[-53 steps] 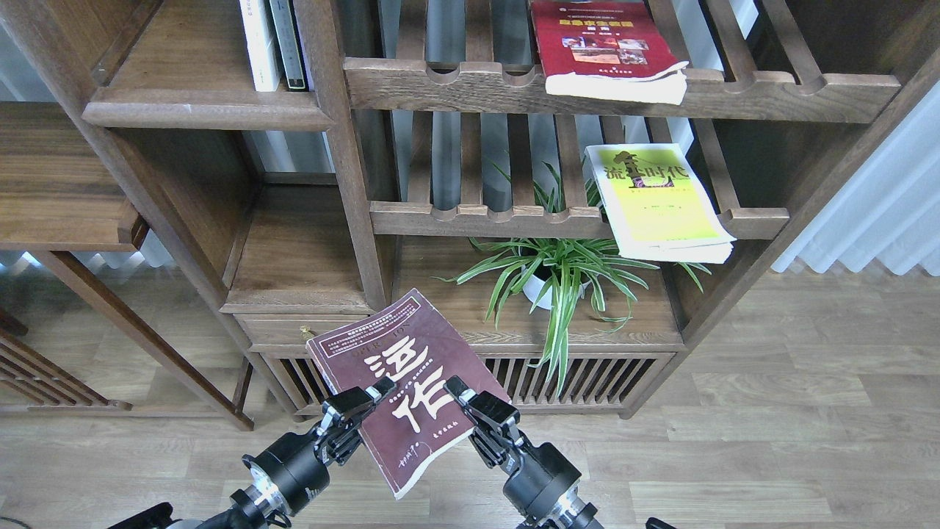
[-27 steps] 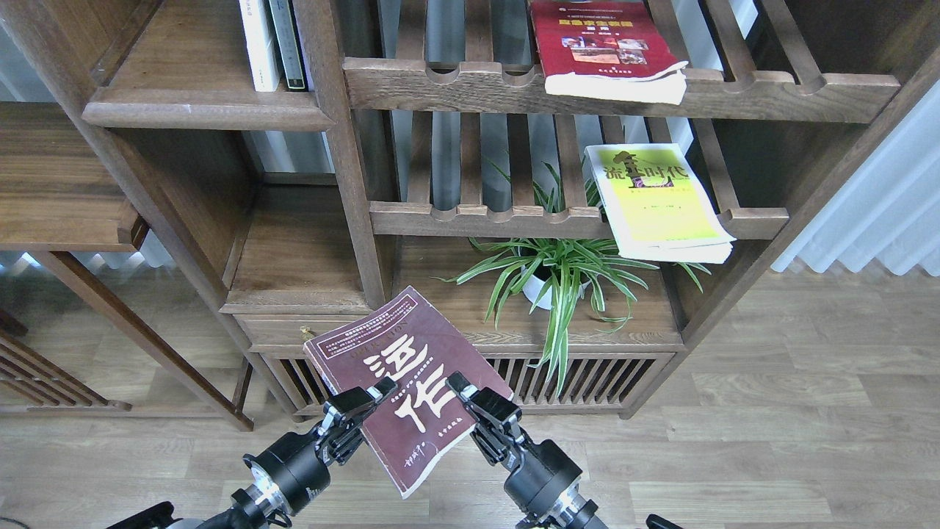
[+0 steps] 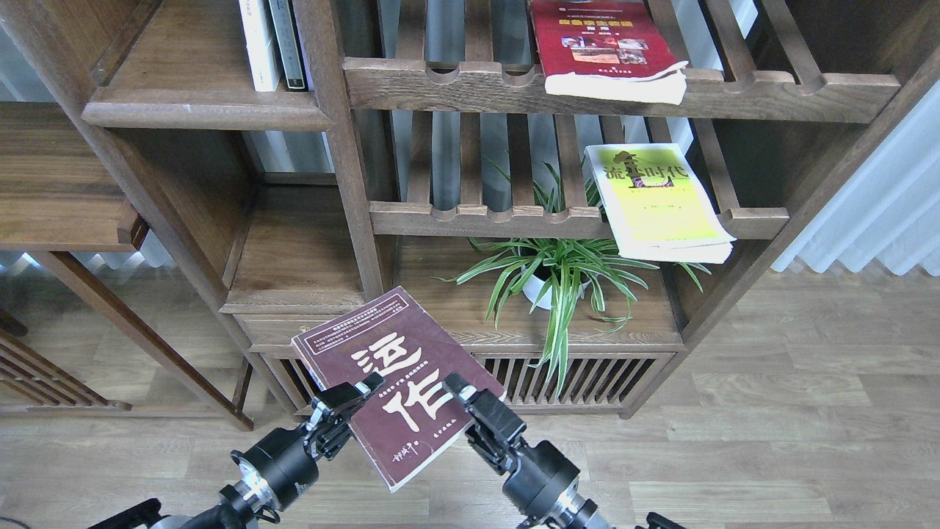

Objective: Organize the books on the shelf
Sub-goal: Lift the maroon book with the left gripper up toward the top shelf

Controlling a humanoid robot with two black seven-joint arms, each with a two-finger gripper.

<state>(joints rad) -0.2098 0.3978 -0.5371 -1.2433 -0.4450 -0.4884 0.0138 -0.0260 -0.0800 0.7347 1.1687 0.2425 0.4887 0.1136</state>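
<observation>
A dark maroon book (image 3: 396, 382) with big white characters hangs tilted in the air in front of the bookcase's low slatted base. My left gripper (image 3: 344, 402) is shut on its left edge. On the opposite edge my right gripper (image 3: 470, 400) is shut too. A red book (image 3: 598, 44) lies flat on the top slatted rack. One rack lower, a yellow-green book (image 3: 653, 198) lies flat, overhanging the front rail. The solid dark shelf (image 3: 198, 110) at upper left carries two upright books (image 3: 272, 44).
A potted spider plant (image 3: 562, 275) stands on the lower right board. A solid compartment (image 3: 294, 250) lies behind the held book's top left corner. A bookcase post (image 3: 352, 184) divides left from right. A side table (image 3: 59, 191) stands far left, curtains (image 3: 874, 213) at right.
Both grippers and the maroon book have shifted slightly left, and the book has tilted a little more counter-clockwise. The other books have not moved.
</observation>
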